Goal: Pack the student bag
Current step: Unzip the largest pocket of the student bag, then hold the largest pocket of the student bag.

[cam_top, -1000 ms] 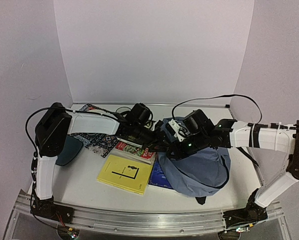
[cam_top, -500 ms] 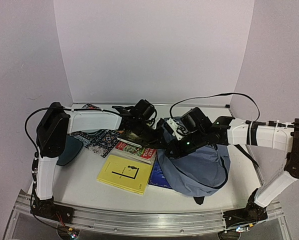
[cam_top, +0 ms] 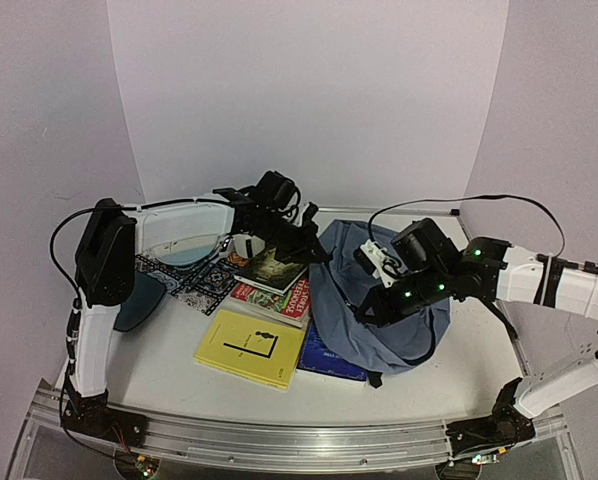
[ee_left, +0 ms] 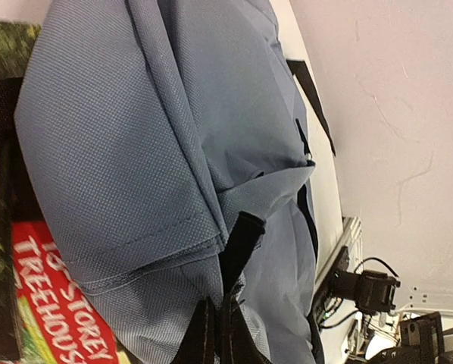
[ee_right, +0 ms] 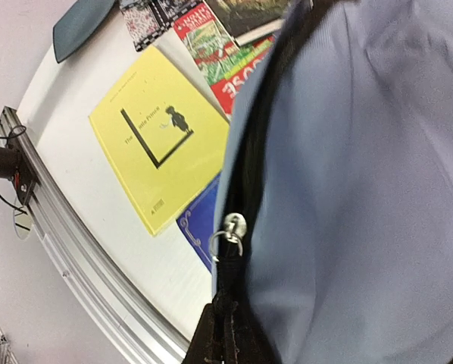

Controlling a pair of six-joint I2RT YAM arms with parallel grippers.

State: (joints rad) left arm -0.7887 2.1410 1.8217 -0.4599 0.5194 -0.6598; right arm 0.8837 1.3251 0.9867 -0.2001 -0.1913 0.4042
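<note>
Two grippers hold the student bag [cam_top: 419, 340], which lies right of centre on the table [cam_top: 169, 375], partly over a blue book [cam_top: 324, 360]. The left gripper [ee_left: 215, 334] clamps its fabric edge; the right gripper [ee_right: 225, 326] pinches the zipper pull [ee_right: 228, 227]. Risk: the thin pull may slip free, or the soft bag may drag instead of opening.

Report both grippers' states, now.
Left gripper: shut on the student bag, at a fabric fold.
Right gripper: shut on the zipper pull.

Left arm [cam_top: 184, 230] and right arm [cam_top: 539, 280] reach inward, left fingers [ee_left: 202, 340] and right fingers [ee_right: 211, 341] pinched tight.
</note>
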